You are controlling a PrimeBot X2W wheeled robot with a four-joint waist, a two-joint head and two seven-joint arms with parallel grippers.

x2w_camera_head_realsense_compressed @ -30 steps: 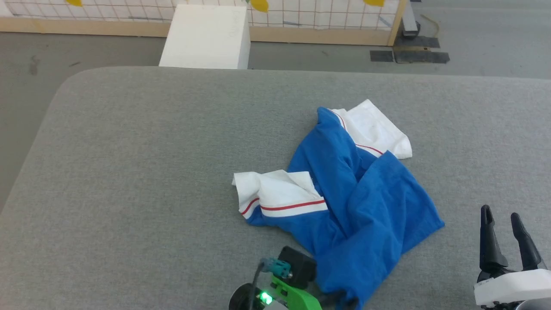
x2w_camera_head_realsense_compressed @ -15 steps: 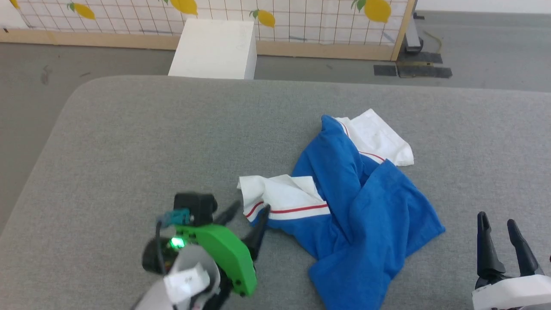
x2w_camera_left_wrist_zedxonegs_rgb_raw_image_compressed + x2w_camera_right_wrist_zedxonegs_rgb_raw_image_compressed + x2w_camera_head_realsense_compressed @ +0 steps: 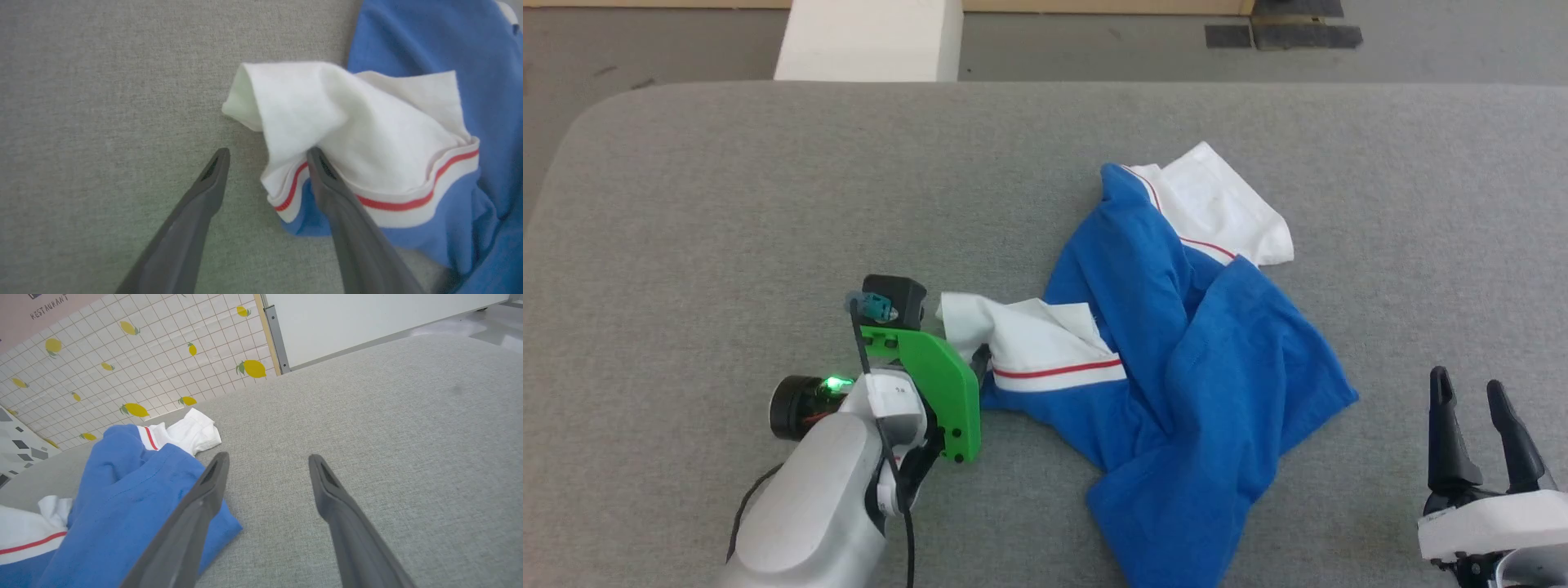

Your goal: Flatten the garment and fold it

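Head view: the garment (image 3: 1176, 359) is lying crumpled on the grey table (image 3: 727, 204), far nearer the left gripper (image 3: 976, 359) than the right gripper (image 3: 1467, 380).

The blue body is spreading away to the inner side of the left fingers, while the right gripper is waiting spread and empty, well apart from the cloth's near corner. In the left wrist view the white sleeve (image 3: 347, 122) is bunching just ahead of the left fingertips, its red-striped hem (image 3: 408, 202) running crosswise to them. Both left fingers are standing wide apart, holding nothing. One tip is hanging over bare table and the other is reaching the sleeve's folded edge, possibly touching it.
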